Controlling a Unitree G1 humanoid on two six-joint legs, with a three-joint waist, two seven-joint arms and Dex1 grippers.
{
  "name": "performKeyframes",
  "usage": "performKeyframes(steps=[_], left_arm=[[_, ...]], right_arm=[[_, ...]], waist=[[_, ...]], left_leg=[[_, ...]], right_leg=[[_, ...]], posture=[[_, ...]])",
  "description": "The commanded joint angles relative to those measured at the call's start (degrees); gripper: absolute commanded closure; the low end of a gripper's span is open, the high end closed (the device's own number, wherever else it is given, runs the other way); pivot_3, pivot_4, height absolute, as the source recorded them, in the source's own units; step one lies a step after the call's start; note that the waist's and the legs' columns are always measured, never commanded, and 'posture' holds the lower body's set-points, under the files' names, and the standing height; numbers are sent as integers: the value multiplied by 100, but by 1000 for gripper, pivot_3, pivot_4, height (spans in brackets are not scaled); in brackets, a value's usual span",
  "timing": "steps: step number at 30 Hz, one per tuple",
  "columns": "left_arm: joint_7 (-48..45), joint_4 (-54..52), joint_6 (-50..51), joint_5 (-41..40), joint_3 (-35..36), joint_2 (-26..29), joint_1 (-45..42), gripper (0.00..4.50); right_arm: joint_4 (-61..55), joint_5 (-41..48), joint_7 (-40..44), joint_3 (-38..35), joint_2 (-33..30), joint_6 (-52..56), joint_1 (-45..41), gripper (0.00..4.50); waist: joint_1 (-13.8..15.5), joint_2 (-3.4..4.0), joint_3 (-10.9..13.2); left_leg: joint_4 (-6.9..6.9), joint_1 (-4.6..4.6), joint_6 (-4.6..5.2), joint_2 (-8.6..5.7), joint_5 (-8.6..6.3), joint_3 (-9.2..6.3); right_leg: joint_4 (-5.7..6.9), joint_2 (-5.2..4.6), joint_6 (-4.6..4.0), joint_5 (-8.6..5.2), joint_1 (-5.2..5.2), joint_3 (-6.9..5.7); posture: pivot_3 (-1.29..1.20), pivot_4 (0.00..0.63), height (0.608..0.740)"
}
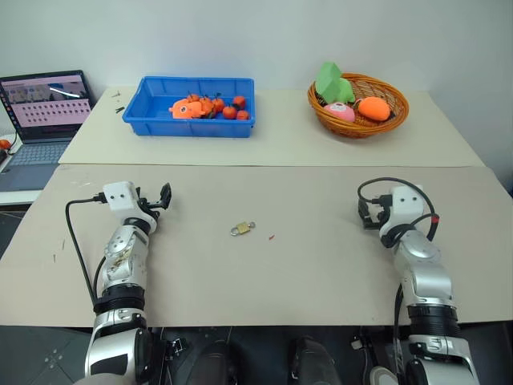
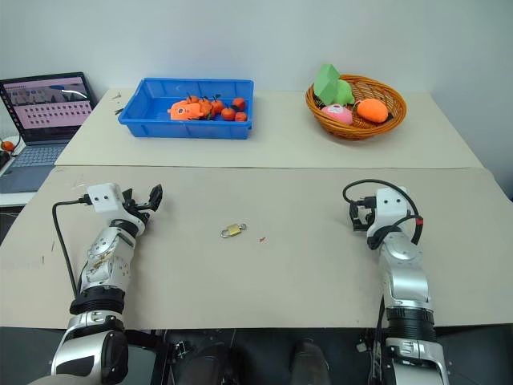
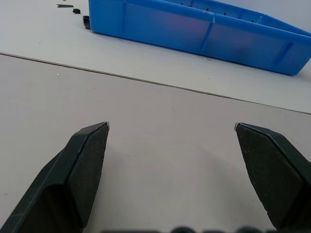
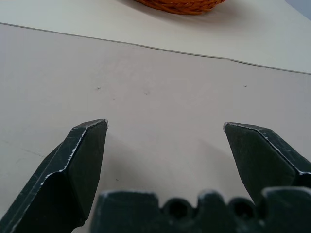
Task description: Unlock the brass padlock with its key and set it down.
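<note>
Two beige tabletops [image 1: 321,265] met along a seam, and we kept our arms over the nearer one. At the far side sat a blue bin [image 1: 190,106] of small orange and red pieces, a wicker basket [image 1: 358,104] of soft toys, and an open laptop [image 1: 44,112] off to our left. Our left gripper [image 3: 171,127] hovered level with its jaws spread wide and nothing between them; our right gripper [image 4: 165,124] likewise stood wide apart and empty. Between them, well apart from both, lay the brass padlock [image 1: 242,229]: a tiny gold-yellow squarish body lying flat, with something small and silvery at its end; the key we could not make out
</note>
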Motion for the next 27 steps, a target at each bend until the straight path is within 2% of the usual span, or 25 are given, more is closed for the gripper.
performKeyframes(steps=[1, 6, 10, 14, 20, 23, 27], left_arm=[[-22, 204, -152, -20, 21, 39, -231, 97], [-120, 685, -224, -25, 40, 93, -463, 97], [-882, 598, -176, -187, -90, 158, -518, 97], [-2058, -265, 198, -421, -457, 318, -249, 97], [-3713, -2069, 1413, -638, -1344, 1225, 209, 97], [-4428, -2337, 1482, -488, -1824, 1617, 321, 97], [-4946, -2072, 1358, -214, -2370, 1641, 135, 97]], right_arm=[[-309, 43, -84, -168, -65, 3, 13, 0], [-350, 30, -137, -153, -33, 1, 72, 0], [-370, 35, -170, -128, -18, 22, 85, 0], [-377, 48, -195, -147, -8, 36, 123, 0], [-340, 23, -207, -123, 0, 64, 139, 0], [-356, 4, -245, -113, 25, 79, 148, 0], [-515, -3, -370, -142, 108, 105, 291, 0]], waist=[[0, 0, 0], [16, 0, 0], [11, 0, 0], [2, 0, 0], [-71, 1, 0], [-109, 5, -3], [-96, 5, -2]], left_leg=[[0, 0, 0, 0, 0, 0], [0, 1, 0, -2, 0, 0], [0, 0, 0, -1, 0, 0], [0, -3, 0, -1, 0, 1], [0, -4, -1, 3, 0, 2], [-1, 1, -2, 3, 0, 3], [-1, 2, -3, 3, 1, 3]], right_leg=[[0, 0, 0, 0, 0, 0], [0, -1, 0, 0, 1, -1], [1, 0, 0, 0, 1, -1], [2, 0, 1, 0, 0, -2], [1, 2, 1, 0, -3, -1], [-1, 2, 1, -1, -2, 3], [-3, 2, 2, -2, -2, 5]], posture=[[0, 150, 684], [0, 150, 684], [0, 150, 684], [0, 150, 684], [0, 150, 684], [0, 150, 684], [0, 150, 684]])
